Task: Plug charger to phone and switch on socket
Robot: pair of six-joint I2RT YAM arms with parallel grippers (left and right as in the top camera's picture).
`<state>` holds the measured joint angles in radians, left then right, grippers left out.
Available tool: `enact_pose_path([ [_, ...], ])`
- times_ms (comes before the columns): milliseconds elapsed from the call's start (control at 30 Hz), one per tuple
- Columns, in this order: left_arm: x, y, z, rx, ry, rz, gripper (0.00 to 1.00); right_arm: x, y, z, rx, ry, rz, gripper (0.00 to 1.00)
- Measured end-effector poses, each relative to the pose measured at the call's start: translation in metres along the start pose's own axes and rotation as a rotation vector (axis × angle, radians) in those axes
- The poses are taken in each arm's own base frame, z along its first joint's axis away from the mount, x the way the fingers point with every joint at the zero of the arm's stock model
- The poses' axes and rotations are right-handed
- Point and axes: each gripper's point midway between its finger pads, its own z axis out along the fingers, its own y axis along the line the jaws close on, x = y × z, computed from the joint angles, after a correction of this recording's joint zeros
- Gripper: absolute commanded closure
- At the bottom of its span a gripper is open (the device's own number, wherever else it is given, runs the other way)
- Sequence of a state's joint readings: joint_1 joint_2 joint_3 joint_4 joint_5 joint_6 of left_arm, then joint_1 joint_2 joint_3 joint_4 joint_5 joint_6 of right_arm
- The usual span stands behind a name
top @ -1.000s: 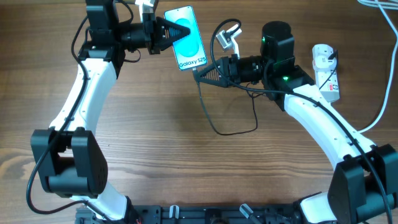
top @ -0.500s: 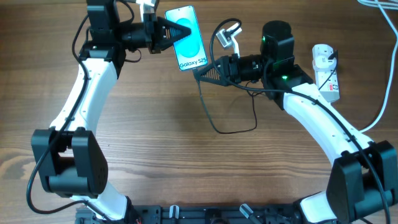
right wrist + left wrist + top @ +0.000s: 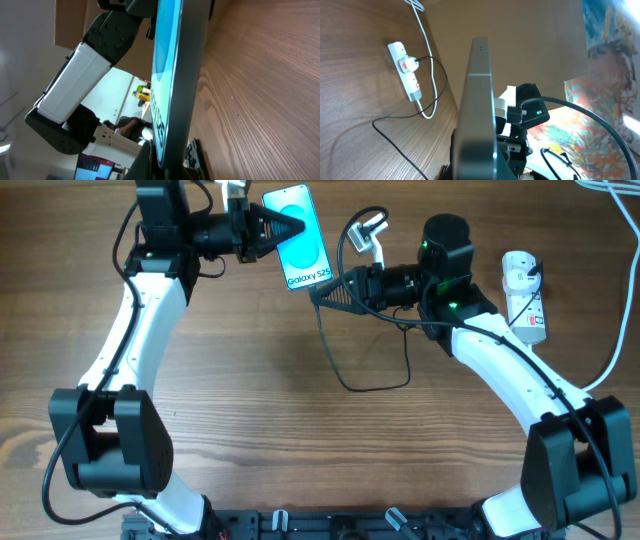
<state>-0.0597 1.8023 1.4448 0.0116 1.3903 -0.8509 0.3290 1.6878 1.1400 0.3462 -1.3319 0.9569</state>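
The phone (image 3: 303, 238), teal and pale blue with "Galaxy S25" on it, is held up off the table. My left gripper (image 3: 293, 228) is shut on its upper part. In the left wrist view the phone (image 3: 480, 100) shows edge-on, rising from the jaws (image 3: 480, 170). My right gripper (image 3: 320, 292) sits at the phone's bottom edge, shut on the end of the charger (image 3: 335, 365), whose black cable loops over the table. The connector itself is hidden. In the right wrist view the phone (image 3: 167, 75) stands right at the jaws (image 3: 170, 167). The socket (image 3: 525, 298) lies at the far right.
The socket (image 3: 407, 70) has a white plug in it and a red marking. Its thick white cord (image 3: 422, 27) runs off the far edge. The charger's slack cable (image 3: 395, 140) lies on the wood between the arms.
My left gripper and the phone have barely moved. My right gripper is still at the phone's bottom edge.
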Motion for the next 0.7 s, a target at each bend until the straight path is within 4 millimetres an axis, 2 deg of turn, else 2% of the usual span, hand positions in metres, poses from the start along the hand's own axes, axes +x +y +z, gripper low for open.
enact_pose_path([
  [367, 0.0002, 0.0006, 0.0001, -0.002, 0.0, 0.002, 0.96, 0.0028, -0.0037, -0.0009, 0.004, 0.009, 0.03, 0.92],
  [500, 0.0026, 0.0, 0.0027, 0.003, 0.01, 0.021, 0.96, 0.0037, -0.0076, -0.002, 0.016, 0.007, 0.036, 0.83],
  [700, 0.0068, -0.0019, 0.0062, 0.014, 0.03, 0.019, 0.96, 0.0011, -0.0074, -0.0034, 0.02, -0.001, 0.027, 0.79],
])
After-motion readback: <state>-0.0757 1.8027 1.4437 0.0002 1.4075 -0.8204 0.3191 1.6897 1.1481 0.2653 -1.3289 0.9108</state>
